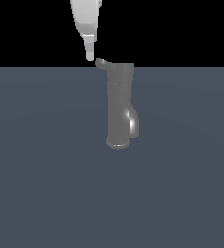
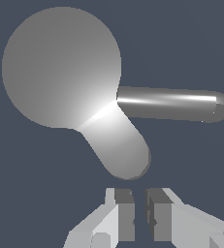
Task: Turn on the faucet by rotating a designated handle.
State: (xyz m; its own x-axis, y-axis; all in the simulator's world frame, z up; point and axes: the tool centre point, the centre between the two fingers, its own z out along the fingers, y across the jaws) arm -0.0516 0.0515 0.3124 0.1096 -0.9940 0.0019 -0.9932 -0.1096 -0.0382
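End effector (image 1: 90, 57): white, two-fingered, pointing straight down from the tapered arm. In the wrist view the fingers (image 2: 125, 218) stand pressed almost together with only a thin slit between them, and nothing is pinched. Position: just above and just beside the tip of the handle, on the exterior view's left; whether it touches the tip cannot be told. Judged purpose: a narrow, closed tip serves as a pusher, set beside the lever's free end so that a sideways sweep would turn it about the faucet's axis. No grasp appears to be intended.

Handle (image 1: 101, 62): thin grey lever, slightly upcurved, projecting from the faucet's top cap toward the exterior view's left. In the wrist view it is probably the broader rounded paddle (image 2: 118, 145) reaching toward the fingers, brightly lit where it joins the cap.

Faucet (image 1: 120, 104): dull grey metallic upright cylinder on a rounded base ring, standing near the middle of the tabletop (image 1: 45, 184). A short curved spout bulge (image 1: 133, 123) with a shiny highlight sits low on the exterior view's right. From above, the wrist view shows the cap as a large grey disc (image 2: 60, 68), with a long glossy bar (image 2: 174, 104) running out sideways, judged to be the spout.

Tabletop: plain slate-blue surface.

Task status, judged: rotation not yet evident; contact pending.
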